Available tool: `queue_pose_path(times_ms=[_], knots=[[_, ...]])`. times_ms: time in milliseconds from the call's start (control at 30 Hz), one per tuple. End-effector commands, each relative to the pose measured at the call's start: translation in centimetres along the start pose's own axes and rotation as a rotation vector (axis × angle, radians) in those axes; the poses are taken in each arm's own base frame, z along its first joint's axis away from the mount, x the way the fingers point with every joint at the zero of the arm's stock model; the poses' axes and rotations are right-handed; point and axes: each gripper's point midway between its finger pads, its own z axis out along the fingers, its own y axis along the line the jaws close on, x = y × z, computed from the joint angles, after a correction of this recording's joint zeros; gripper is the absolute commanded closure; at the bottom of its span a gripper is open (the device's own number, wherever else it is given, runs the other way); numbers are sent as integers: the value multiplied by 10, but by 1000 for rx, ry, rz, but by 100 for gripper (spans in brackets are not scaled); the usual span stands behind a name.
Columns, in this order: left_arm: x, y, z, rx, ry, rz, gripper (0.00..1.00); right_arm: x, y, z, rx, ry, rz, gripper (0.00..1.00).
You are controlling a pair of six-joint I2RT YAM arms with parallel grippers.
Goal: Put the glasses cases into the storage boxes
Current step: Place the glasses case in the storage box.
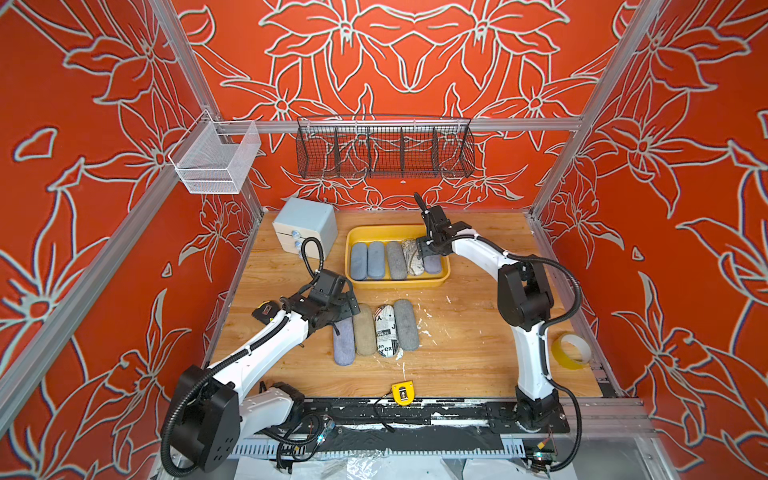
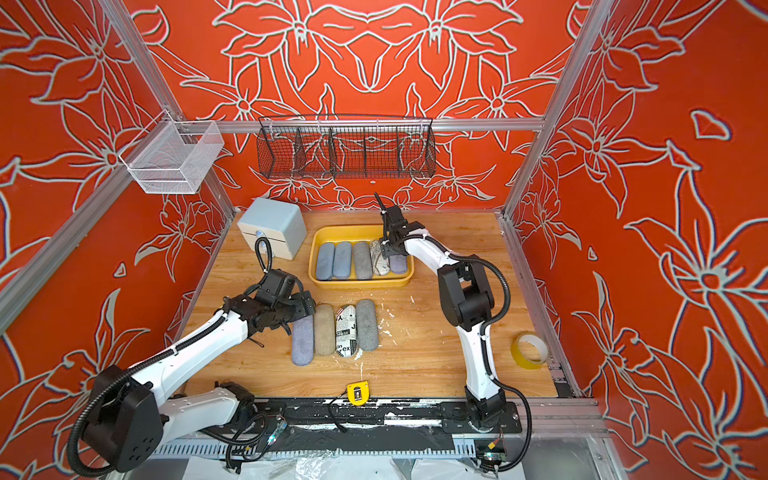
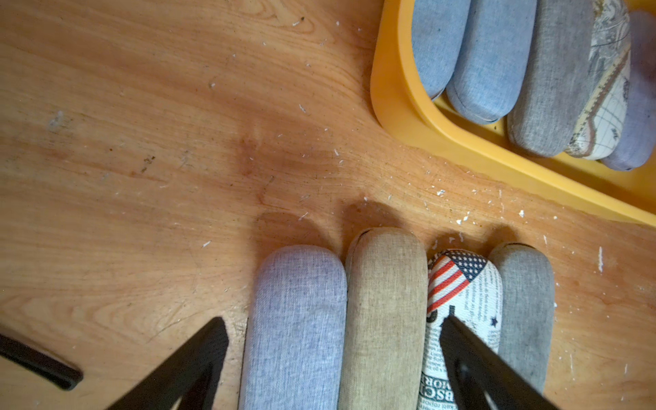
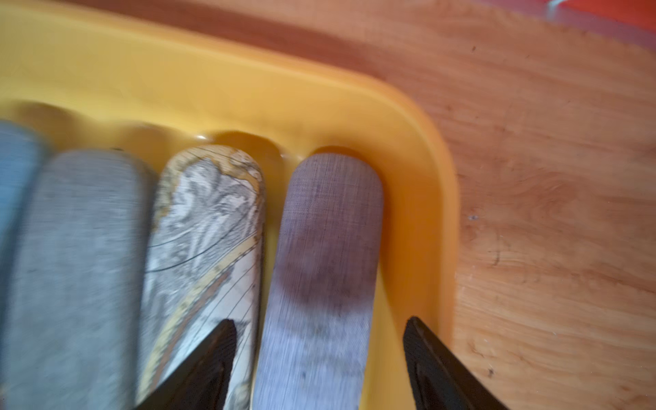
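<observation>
we see a pale wooden tabletop flecked with white scratches, closed in by orange walls with pale flower outlines. a black wire basket and a white mesh basket hang from the frame rails. a pale blue cabinet stands at the back left, a roll of yellow tape lies near the right edge, and a yellow tape measure at the front.

a shallow yellow tray sits at the back centre. five fabric cases lie in it side by side: first blue case, second blue case, grey tray case, map-printed case and lavender tray case. four more lie in a touching row on the table in front of it: lavender table case, tan case, newsprint case and grey table case.

the right gripper hangs over the lavender tray case, fingers spread wider than the case. that wrist view is blurred, so we think neither finger touches it. the left gripper hovers over the table row, fingers wide apart, spanning the lavender table case and tan case and gripping nothing.

in both top views the wrists hide both sets of fingertips. the left arm covers the far end of the lavender table case, and the right wrist covers part of the map-printed case.
</observation>
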Motion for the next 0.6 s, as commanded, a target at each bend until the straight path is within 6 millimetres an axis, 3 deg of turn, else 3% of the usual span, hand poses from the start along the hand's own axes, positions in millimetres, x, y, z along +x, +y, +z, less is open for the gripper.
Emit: queue_pose_path(times_ms=[0,167,300,567], knots=[[6,13,1,-55,25,-25,6,-37,1,-55,-68,-143,48,23],[22,25,6,-91,75,-51,6,-47,5,-100,-147,-236,80,23],[36,32,9,-112,120,-70,7,-39,10,-124,-216,-273,106,23],[54,46,6,-161,151,-83,8,-6,10,-140,-254,-275,137,24]])
